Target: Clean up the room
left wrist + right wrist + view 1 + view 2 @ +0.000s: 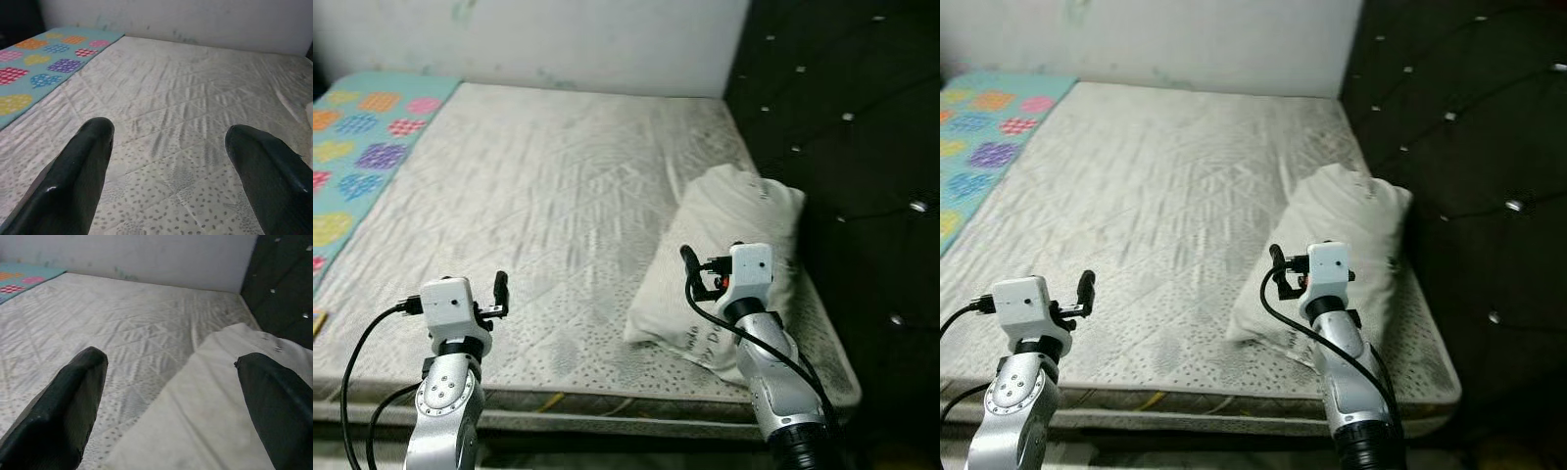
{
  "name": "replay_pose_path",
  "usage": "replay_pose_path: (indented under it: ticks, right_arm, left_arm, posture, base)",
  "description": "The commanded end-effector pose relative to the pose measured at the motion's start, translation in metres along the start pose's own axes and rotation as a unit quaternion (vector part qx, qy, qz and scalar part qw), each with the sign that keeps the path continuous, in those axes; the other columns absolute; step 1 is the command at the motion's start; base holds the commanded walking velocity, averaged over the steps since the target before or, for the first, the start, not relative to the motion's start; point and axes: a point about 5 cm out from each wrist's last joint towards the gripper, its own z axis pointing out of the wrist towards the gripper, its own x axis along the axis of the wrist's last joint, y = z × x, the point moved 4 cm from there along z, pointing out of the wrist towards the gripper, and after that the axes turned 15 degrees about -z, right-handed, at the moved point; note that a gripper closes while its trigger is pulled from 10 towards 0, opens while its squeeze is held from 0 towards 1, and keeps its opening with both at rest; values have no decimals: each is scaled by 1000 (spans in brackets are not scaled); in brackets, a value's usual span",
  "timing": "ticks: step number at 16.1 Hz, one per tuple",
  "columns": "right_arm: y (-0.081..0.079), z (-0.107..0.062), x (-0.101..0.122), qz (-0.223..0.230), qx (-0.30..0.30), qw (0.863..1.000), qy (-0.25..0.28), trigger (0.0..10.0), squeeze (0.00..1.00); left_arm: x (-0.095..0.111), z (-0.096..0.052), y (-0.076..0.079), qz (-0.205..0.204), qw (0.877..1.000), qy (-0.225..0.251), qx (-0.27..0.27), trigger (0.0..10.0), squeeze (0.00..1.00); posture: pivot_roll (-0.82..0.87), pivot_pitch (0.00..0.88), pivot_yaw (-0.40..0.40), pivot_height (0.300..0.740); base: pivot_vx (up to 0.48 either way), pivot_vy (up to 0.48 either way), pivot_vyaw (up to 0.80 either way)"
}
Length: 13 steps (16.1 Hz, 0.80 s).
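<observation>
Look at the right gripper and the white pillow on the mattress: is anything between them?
Nothing visible. The open right gripper hangs well above and short of the soft white pillow, which lies on the grey quilted mattress beside the black tufted headboard, with open air between.

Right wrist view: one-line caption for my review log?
Open right gripper poised well above and short of the white pillow lying on the bare mattress beside the dark headboard.

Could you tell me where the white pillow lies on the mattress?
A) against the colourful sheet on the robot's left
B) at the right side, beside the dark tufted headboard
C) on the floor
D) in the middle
B: the pillow lies along the mattress's right side, next to the dark tufted headboard.
</observation>
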Motion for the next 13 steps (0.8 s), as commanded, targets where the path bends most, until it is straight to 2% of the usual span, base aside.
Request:
replay_pose_path:
  ticks: [1,4,5,6,9,10,11,13]
  right_arm:
    - [3,2,2,-4,-3,1000,2,10000,0]
    - [4,3,1,-8,-6,1000,2,10000,0]
    - [14,0,-2,-49,-28,998,-5,10000,0]
    - [33,-6,-15,-83,-55,995,-29,10000,0]
    - [58,-18,-26,-93,-62,993,-43,10000,0]
    - [62,-20,-26,-95,-59,993,-42,10000,0]
    - [70,-28,-29,-95,-46,994,-43,10000,0]
    - [73,-42,-26,-88,-27,995,-39,10000,0]
  left_arm:
    - [7,1,2,0,1000,12,-6,10000,0]
    - [6,2,1,6,1000,12,-4,10000,0]
    - [4,-2,-6,18,1000,10,3,10000,0]
    - [0,-9,-21,28,999,-1,17,10000,0]
    - [-2,-23,-40,40,999,-11,33,10000,0]
    - [-1,-26,-42,41,998,-12,34,10000,0]
    - [0,-34,-47,45,998,-15,37,10000,0]
    - [6,-45,-49,49,998,-12,37,10000,0]
  posture:
    - [-76,49,-29,740]
    - [-78,47,-30,740]
    - [-78,47,-30,740]
    - [-82,48,-32,740]
    - [-83,57,-33,740]
    - [-86,60,-36,740]
    - [-91,64,-34,740]
    - [-100,67,-33,740]
  base:
    - [0,0,0]
    - [0,0,0]
    - [0,0,0]
    - [0,0,0]
    - [0,0,0]
    - [0,0,0]
    - [0,0,0]
    - [0,0,0]
